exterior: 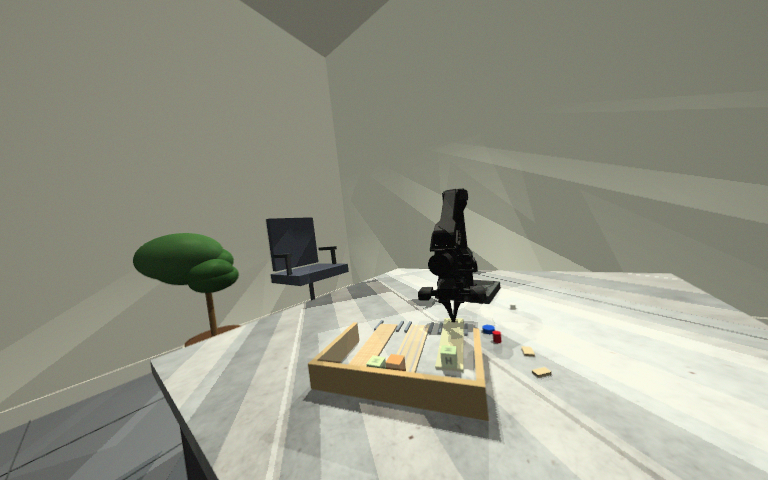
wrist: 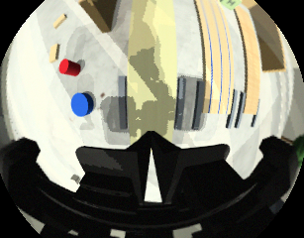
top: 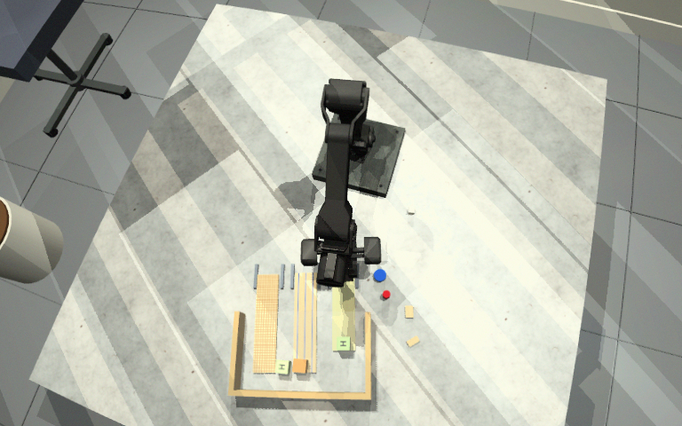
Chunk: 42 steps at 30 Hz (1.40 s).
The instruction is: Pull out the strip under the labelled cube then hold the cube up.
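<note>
"H" on two green cubes (top: 343,343) (top: 282,366)

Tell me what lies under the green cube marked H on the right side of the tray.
The cube sits on the far end of a pale yellow strip. The strip's near end is covered by the shut hand.

Three flat strips: orange mesh strip (top: 265,323), striped tan strip (top: 305,321), pale yellow strip (top: 344,319). Three small cubes: two pale green (top: 343,343) (top: 282,366), one orange (top: 299,366). Two cylinders: blue (top: 379,274), red (top: 385,295). Two tan tiles (top: 408,311) (top: 412,341), lower right.
</note>
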### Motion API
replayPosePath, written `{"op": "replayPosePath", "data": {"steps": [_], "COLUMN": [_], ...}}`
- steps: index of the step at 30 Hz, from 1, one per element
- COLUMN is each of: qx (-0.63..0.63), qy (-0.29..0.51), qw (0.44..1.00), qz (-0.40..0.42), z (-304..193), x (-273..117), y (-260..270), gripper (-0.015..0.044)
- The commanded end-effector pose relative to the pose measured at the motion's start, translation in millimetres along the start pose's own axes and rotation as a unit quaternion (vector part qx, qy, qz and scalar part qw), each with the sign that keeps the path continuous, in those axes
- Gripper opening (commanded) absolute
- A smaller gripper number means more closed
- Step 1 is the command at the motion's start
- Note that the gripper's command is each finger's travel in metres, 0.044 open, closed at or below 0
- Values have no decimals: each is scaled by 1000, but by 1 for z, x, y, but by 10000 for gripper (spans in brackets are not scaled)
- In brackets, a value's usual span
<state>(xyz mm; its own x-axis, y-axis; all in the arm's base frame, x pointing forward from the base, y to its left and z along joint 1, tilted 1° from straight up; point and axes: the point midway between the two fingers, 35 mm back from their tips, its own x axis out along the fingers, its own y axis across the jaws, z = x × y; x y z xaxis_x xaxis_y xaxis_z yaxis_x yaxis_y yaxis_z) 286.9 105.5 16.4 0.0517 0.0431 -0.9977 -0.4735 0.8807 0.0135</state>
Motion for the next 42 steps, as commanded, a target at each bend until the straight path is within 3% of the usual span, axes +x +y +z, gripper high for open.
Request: {"op": "replayPosePath", "data": {"steps": [1, 42], "qx": [-3, -3], "qy": [16, 18], "qw": [1000, 1000], "qz": [1, 1], "z": [-16, -70], "x": [6, 5], "y": [1, 2], "gripper": [0, 0]}}
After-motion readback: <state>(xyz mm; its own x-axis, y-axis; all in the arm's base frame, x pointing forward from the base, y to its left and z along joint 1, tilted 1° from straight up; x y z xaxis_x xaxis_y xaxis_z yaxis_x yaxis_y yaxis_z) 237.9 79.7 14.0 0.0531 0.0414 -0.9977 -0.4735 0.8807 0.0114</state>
